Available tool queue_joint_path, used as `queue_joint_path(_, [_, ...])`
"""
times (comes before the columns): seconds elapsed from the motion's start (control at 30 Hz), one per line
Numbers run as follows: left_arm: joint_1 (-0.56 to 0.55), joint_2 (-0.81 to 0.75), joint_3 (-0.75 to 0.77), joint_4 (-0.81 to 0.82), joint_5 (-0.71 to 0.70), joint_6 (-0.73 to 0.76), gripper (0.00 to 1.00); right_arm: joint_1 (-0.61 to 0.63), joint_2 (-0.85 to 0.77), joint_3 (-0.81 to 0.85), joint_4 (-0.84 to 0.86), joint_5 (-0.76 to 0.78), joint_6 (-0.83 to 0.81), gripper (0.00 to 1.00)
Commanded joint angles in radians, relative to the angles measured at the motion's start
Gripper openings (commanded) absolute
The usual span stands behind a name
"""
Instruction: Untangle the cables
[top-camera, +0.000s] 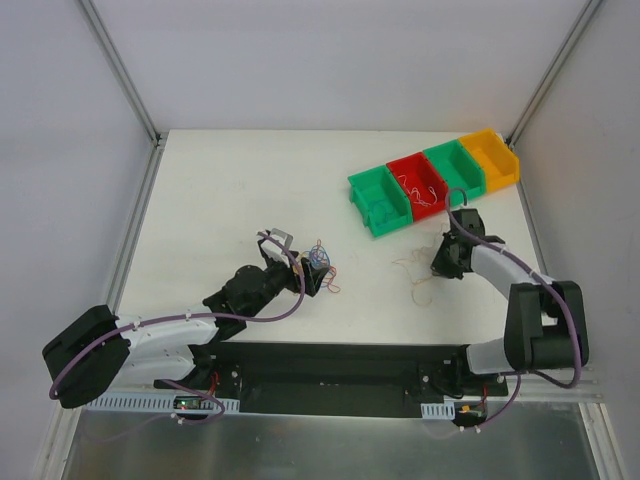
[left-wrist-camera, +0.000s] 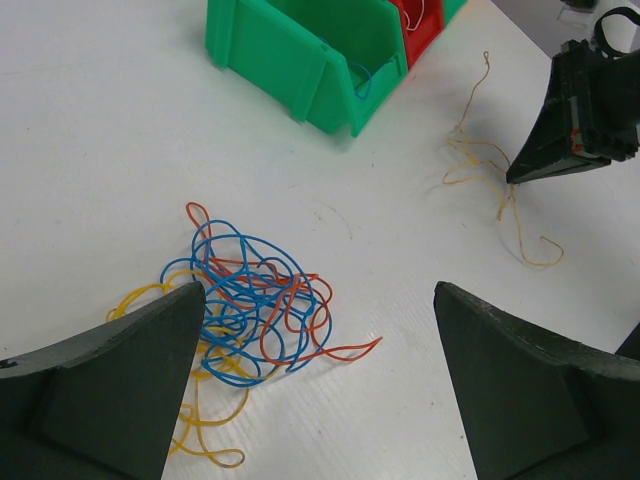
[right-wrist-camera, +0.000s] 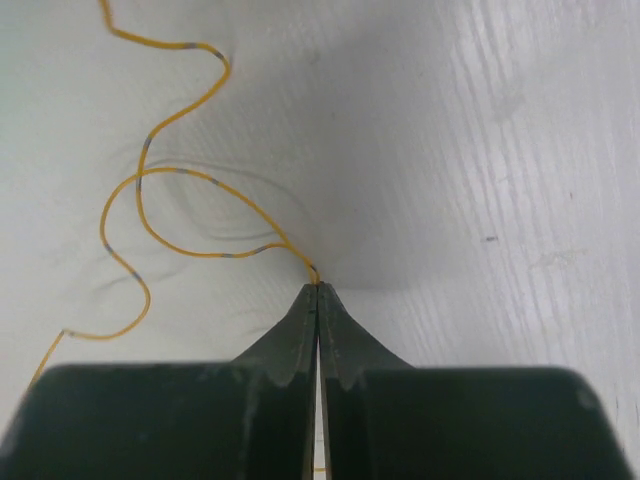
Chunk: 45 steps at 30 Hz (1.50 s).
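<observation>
Right jaws clench one loose yellow wire (right-wrist-camera: 138, 185), likely lifting it away next; left jaws hang released above the tangle (left-wrist-camera: 250, 290).

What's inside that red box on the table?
A few thin pale cables lie curled in the red box, seen from above. Its walls hide part of the floor, so more could lie there unseen.

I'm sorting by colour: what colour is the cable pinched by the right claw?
Orange-yellow cable with small grey bands; clearest in the right wrist view.
</observation>
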Motion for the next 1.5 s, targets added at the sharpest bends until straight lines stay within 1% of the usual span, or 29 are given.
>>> queue_joint_path(0.0, [0.01, -0.003, 0.004, 0.049, 0.011, -0.019, 0.97, 0.003, -0.174, -0.037, -0.033, -0.02, 0.011, 0.0])
queue_joint_path(0.13, [0.009, -0.007, 0.003, 0.052, 0.017, -0.022, 0.96, 0.003, -0.335, -0.043, -0.1, 0.017, 0.013, 0.0])
queue_joint_path(0.23, [0.01, -0.021, -0.006, 0.054, 0.016, -0.024, 0.96, 0.003, -0.441, -0.012, -0.136, 0.094, 0.013, 0.0])
queue_joint_path(0.3, [0.009, -0.032, -0.012, 0.063, 0.011, -0.022, 0.96, 0.002, -0.472, 0.037, -0.146, 0.178, -0.001, 0.0])
queue_joint_path(0.37, [0.009, -0.035, -0.019, 0.066, 0.005, -0.022, 0.96, 0.002, -0.462, 0.121, -0.16, 0.264, -0.005, 0.0])
queue_joint_path(0.43, [0.009, -0.038, -0.017, 0.066, 0.007, -0.024, 0.96, 0.003, -0.414, 0.208, -0.157, 0.367, -0.004, 0.0])
queue_joint_path(0.53, [0.009, -0.037, -0.017, 0.066, 0.019, -0.025, 0.96, 0.0, -0.269, 0.356, -0.121, 0.569, -0.012, 0.0])
queue_joint_path(0.6, [0.01, -0.044, -0.017, 0.066, 0.019, -0.031, 0.96, 0.002, -0.145, 0.464, -0.084, 0.687, -0.064, 0.0])
queue_joint_path(0.67, [0.009, -0.055, -0.026, 0.071, 0.02, -0.04, 0.96, 0.002, -0.025, 0.593, -0.055, 0.842, -0.129, 0.0])
queue_joint_path(0.73, [0.01, -0.07, -0.039, 0.083, 0.023, -0.044, 0.96, 0.002, 0.076, 0.661, 0.052, 0.948, -0.223, 0.0])
queue_joint_path(0.77, [0.01, -0.081, -0.043, 0.085, 0.023, -0.045, 0.96, -0.001, 0.124, 0.678, 0.115, 0.976, -0.305, 0.0])
queue_joint_path(0.83, [0.009, -0.095, -0.052, 0.088, 0.022, -0.048, 0.96, -0.007, 0.219, 0.719, 0.265, 0.991, -0.459, 0.0])
queue_joint_path(0.9, [0.009, -0.104, -0.062, 0.095, 0.02, -0.05, 0.96, -0.01, 0.322, 0.79, 0.327, 0.985, -0.533, 0.0])
queue_joint_path(0.97, [0.01, -0.107, -0.065, 0.095, 0.016, -0.048, 0.96, -0.01, 0.417, 0.85, 0.392, 0.947, -0.577, 0.0])
queue_joint_path(1.07, [0.01, -0.104, -0.063, 0.085, 0.005, -0.041, 0.97, -0.006, 0.547, 0.952, 0.383, 0.919, -0.57, 0.0])
queue_joint_path(1.13, [0.013, -0.09, -0.059, 0.08, 0.002, -0.039, 0.97, 0.0, 0.624, 1.02, 0.348, 0.889, -0.576, 0.0])
queue_joint_path(1.23, [0.018, -0.07, -0.045, 0.072, 0.014, -0.042, 0.97, 0.011, 0.718, 1.086, 0.344, 0.869, -0.636, 0.0])
queue_joint_path(1.33, [0.018, -0.057, -0.039, 0.075, 0.02, -0.044, 0.97, 0.016, 0.755, 1.097, 0.291, 0.812, -0.648, 0.0])
queue_joint_path(1.47, [0.016, -0.064, -0.04, 0.072, 0.02, -0.041, 0.97, 0.014, 0.744, 1.053, 0.205, 0.692, -0.593, 0.0])
